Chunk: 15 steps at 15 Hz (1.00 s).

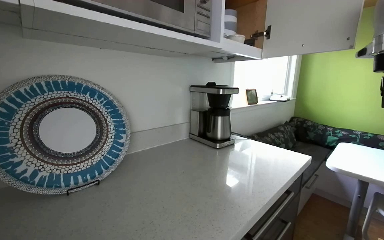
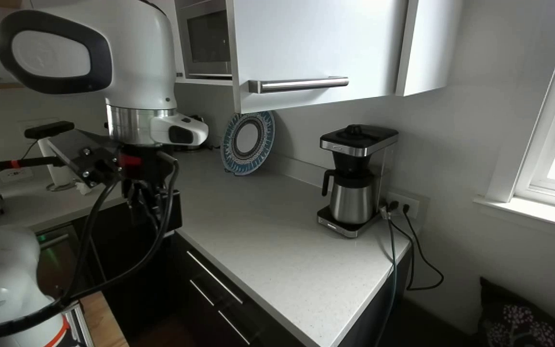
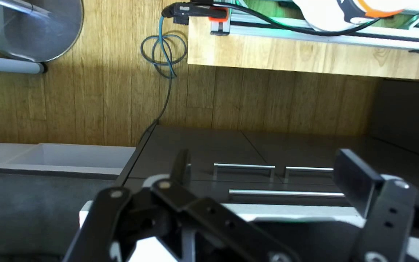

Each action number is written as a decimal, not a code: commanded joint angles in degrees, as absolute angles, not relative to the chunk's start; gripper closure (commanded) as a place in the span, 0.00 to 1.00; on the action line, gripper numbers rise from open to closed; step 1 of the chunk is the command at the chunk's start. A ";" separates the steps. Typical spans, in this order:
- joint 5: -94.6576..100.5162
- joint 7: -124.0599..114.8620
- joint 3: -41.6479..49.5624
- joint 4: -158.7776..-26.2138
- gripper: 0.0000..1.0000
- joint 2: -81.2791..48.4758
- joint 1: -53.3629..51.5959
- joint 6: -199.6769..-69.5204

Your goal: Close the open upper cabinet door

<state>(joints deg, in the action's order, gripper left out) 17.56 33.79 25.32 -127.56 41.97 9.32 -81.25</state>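
We see the upper cabinet door (image 1: 312, 28) standing open, higher than the jaws and apart from them in both exterior views. In an exterior view its plain white inner face is up and to the left of the jaws, joined by a metal hinge (image 1: 267, 32) to a cabinet (image 1: 252, 16) with brown wood inside, where we make out stacked dishes (image 1: 230, 22). In an exterior view its outer face, with a bar handle (image 2: 298, 85), is up and to the right of the jaws. The jaws hang from the arm (image 2: 138, 53) spread wide: in the wrist view we find their two sides well apart, with dark lower cabinet fronts (image 3: 206, 145) showing between them and the wood floor (image 3: 118, 91) beyond. The counter (image 2: 258, 236) spreads to the right of the jaws in an exterior view, carrying an upright coffee maker (image 2: 356, 180) and, farther back, a round patterned disc (image 2: 247, 143), which we see on a black wire stand (image 1: 82, 186). The microwave (image 2: 208, 38) is up and to the right of the jaws there. Behind the jaws, in an exterior view, we see a green wall (image 1: 342, 90), with floral cushions (image 1: 348, 135) lower than them
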 commanded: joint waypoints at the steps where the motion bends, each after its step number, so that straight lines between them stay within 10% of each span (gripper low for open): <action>1: 17.64 33.64 25.30 -127.43 0.00 41.91 9.01 -81.09; 15: 8.52 35.02 37.60 -109.90 0.00 33.01 8.58 -79.69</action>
<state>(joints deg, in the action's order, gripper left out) 13.47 33.82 33.88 -116.73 37.80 9.67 -81.25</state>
